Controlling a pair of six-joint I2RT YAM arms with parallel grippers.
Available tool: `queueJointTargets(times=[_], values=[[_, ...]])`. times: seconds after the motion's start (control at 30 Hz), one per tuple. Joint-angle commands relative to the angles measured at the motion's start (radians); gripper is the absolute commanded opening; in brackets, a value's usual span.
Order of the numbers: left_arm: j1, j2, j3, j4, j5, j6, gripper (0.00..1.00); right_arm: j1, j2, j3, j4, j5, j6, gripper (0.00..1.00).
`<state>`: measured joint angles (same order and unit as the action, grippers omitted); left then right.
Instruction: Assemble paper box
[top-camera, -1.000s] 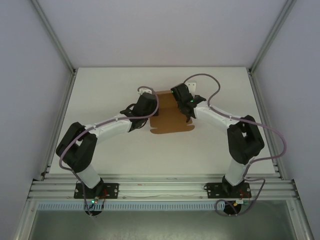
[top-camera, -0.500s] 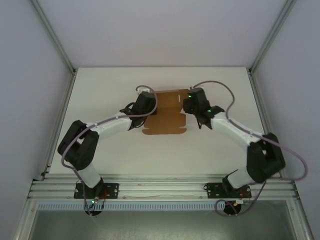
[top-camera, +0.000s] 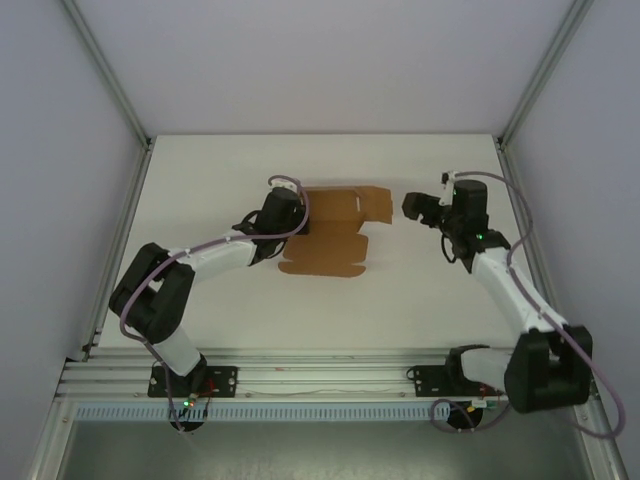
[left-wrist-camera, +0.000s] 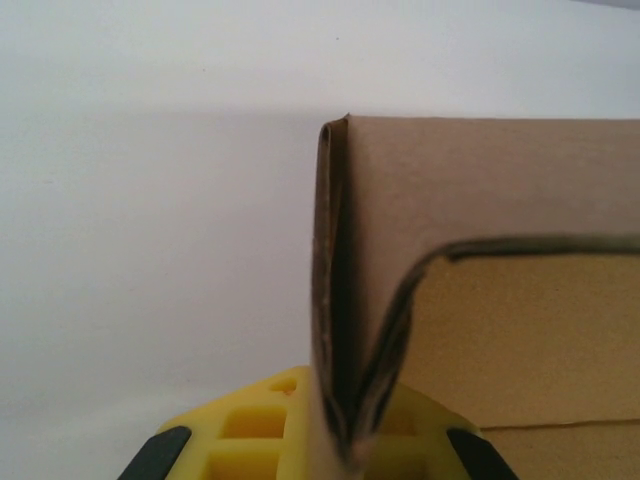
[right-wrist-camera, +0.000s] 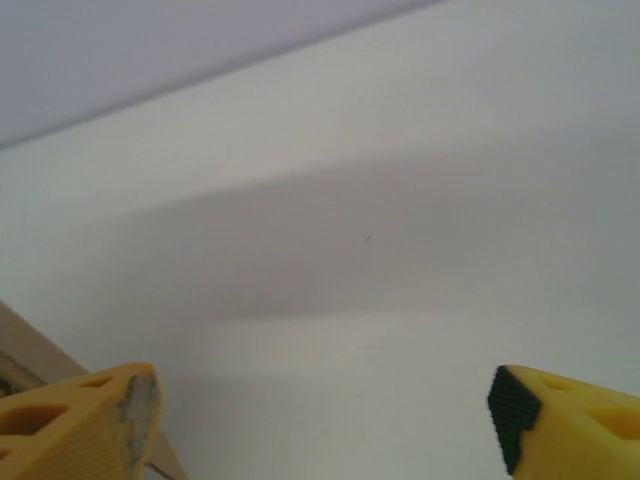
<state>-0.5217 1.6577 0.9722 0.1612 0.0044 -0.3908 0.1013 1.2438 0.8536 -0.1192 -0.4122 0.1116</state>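
The paper box (top-camera: 330, 240) is a brown, partly folded cardboard box with its walls standing up in the middle of the table, with a flap at its far right corner (top-camera: 375, 203). My left gripper (top-camera: 292, 218) is shut on the box's left edge. In the left wrist view a doubled fold of cardboard (left-wrist-camera: 480, 190) stands pinched in the left gripper (left-wrist-camera: 345, 440), between its yellow fingers (left-wrist-camera: 240, 430). My right gripper (top-camera: 412, 206) hangs open to the right of the box, apart from it. In the right wrist view nothing lies inside the right gripper (right-wrist-camera: 325, 430), and a cardboard corner (right-wrist-camera: 20, 345) shows at the left.
The white table (top-camera: 230, 300) has metal frame rails along its left side (top-camera: 120, 240) and right side (top-camera: 530, 240). Purple cables loop off both arms. Bare tabletop (right-wrist-camera: 400, 300) lies under the right gripper.
My right gripper has let go of the box's far edge, opened and swung away to the right. The box has dropped flatter and slid slightly left with the left gripper.
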Motion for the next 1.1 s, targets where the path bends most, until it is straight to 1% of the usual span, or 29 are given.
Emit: queueJointTargets(times=[0.0, 0.1, 0.2, 0.3, 0.4, 0.6, 0.67, 0.73, 0.83, 0.9, 0.97, 1.07], values=[[0.002, -0.031, -0.013, 0.054, 0.021, 0.021, 0.0, -0.003, 0.102, 0.063, -0.011, -0.267, -0.04, 0.79], [0.002, -0.028, -0.008, 0.052, 0.018, 0.022, 0.0, -0.001, 0.173, 0.1, 0.012, -0.474, -0.066, 0.74], [0.002, -0.023, 0.0, 0.047, 0.01, 0.024, 0.0, 0.01, 0.197, 0.097, 0.073, -0.62, -0.083, 0.7], [0.002, -0.016, 0.007, 0.043, 0.013, 0.025, 0.0, 0.042, 0.21, 0.094, 0.079, -0.692, -0.125, 0.68], [0.002, -0.01, 0.009, 0.049, 0.024, 0.029, 0.0, 0.078, 0.232, 0.106, 0.06, -0.7, -0.175, 0.67], [0.002, 0.004, 0.024, 0.037, 0.033, 0.034, 0.0, 0.124, 0.304, 0.168, 0.074, -0.643, -0.184, 0.61], [-0.001, 0.004, 0.023, 0.035, 0.034, 0.038, 0.0, 0.138, 0.32, 0.191, 0.068, -0.575, -0.181, 0.61], [0.0, 0.003, 0.02, 0.033, 0.037, 0.041, 0.0, 0.154, 0.329, 0.209, 0.053, -0.479, -0.188, 0.6], [-0.004, 0.002, 0.019, 0.033, 0.034, 0.053, 0.0, 0.186, 0.332, 0.213, 0.062, -0.394, -0.217, 0.59], [-0.01, 0.003, 0.025, 0.024, 0.02, 0.06, 0.0, 0.218, 0.337, 0.222, 0.056, -0.323, -0.239, 0.56], [-0.017, 0.007, 0.033, 0.009, 0.0, 0.07, 0.0, 0.244, 0.349, 0.237, 0.048, -0.261, -0.245, 0.55], [-0.026, 0.01, 0.045, -0.006, -0.025, 0.078, 0.0, 0.265, 0.381, 0.267, 0.033, -0.202, -0.236, 0.54]])
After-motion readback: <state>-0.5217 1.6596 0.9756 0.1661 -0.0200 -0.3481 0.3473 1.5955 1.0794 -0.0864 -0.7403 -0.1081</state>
